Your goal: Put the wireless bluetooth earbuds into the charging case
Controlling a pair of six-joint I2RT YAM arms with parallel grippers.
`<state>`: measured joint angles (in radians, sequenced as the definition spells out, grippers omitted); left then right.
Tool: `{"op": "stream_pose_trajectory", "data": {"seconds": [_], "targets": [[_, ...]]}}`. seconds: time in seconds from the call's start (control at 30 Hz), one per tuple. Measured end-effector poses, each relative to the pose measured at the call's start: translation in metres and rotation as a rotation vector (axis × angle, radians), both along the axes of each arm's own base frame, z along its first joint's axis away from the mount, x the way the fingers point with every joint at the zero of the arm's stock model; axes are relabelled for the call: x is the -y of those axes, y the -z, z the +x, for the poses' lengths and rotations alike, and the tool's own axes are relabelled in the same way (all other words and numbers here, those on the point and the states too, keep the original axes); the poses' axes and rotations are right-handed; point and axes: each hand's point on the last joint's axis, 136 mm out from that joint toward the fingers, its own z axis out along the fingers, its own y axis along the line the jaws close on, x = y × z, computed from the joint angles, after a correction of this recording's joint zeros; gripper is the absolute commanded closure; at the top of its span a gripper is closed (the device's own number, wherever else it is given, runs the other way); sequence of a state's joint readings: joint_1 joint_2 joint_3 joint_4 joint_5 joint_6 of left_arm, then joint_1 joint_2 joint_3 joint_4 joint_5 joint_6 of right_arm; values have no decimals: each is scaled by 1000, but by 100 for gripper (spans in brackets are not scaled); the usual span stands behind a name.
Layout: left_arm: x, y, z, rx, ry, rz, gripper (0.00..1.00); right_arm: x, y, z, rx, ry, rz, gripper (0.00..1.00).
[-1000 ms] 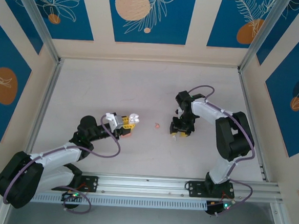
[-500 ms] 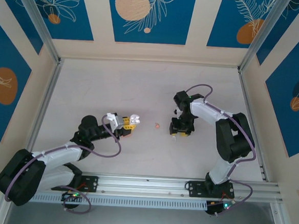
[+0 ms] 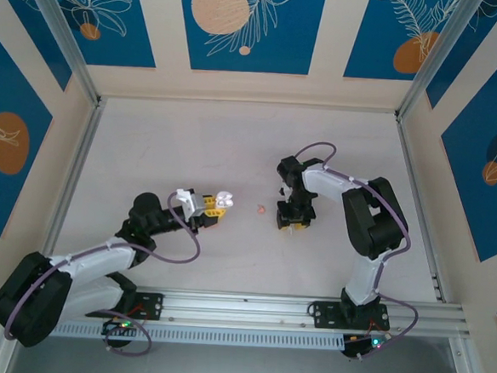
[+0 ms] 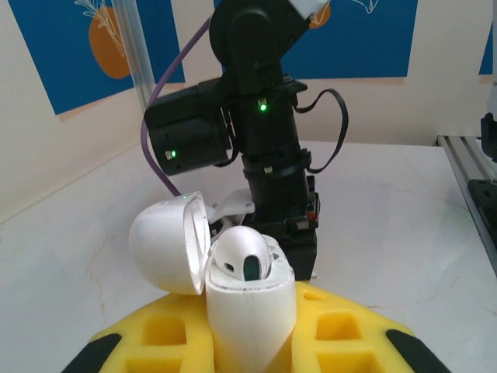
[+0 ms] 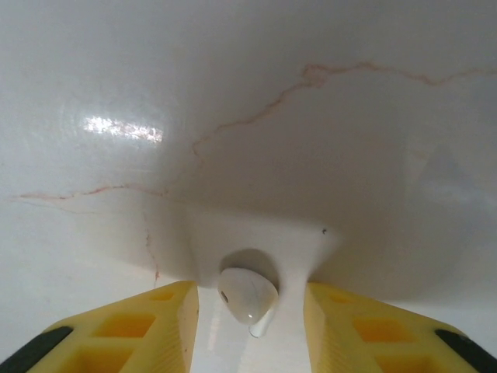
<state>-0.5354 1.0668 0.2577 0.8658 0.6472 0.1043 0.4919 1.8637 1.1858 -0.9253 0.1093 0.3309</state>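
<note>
- Right gripper (image 5: 248,315): the fingers are spread and point down at the table (image 5: 349,116). The loose earbud (image 5: 247,294) lies directly between them with a gap on each side, so it is not yet pinched.
- Risk: the loose earbud is small, rounded and glossy. If the fingers close off-centre, it will probably squirt forward out of the gap or roll across the smooth table.
- Risk: a pinch taken at an arbitrary orientation would likely leave the earbud misaligned with the free socket, and insertion could jam.
- Left gripper (image 4: 250,350): the fingers are pressed onto the charging case (image 4: 250,307), which stands upright between them.
- Risk: a hard push from the right arm could tilt the charging case in this grip or knock the lid (image 4: 165,245) shut.
- Case contents: the lid is hinged open to the left. One seated earbud (image 4: 242,258) occupies a socket. The second socket is hidden, so its state cannot be told.
- Beyond the left gripper, between both grippers, a small pink speck (image 3: 261,210) lies on the table. Its identity is unclear.
</note>
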Motion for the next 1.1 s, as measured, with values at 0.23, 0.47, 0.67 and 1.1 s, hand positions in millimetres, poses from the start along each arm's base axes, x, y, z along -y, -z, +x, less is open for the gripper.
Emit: {"op": "stream_pose_trajectory", "data": {"seconds": [0.23,0.47,0.67,1.1], "targets": [[-1,-4,-4,4,3,-3,92,2,2,0,-3,-16,-32,69],[-2,-2,-5,-3,1,6,92,4,2,0,5,-33,-62,72],[-1,4,-3,-21,-4,20,92,2,1,1,11,-38,-61,73],[1,8,-3,-32,0,26,92,-4,1,2,30,-55,-55,79]]}}
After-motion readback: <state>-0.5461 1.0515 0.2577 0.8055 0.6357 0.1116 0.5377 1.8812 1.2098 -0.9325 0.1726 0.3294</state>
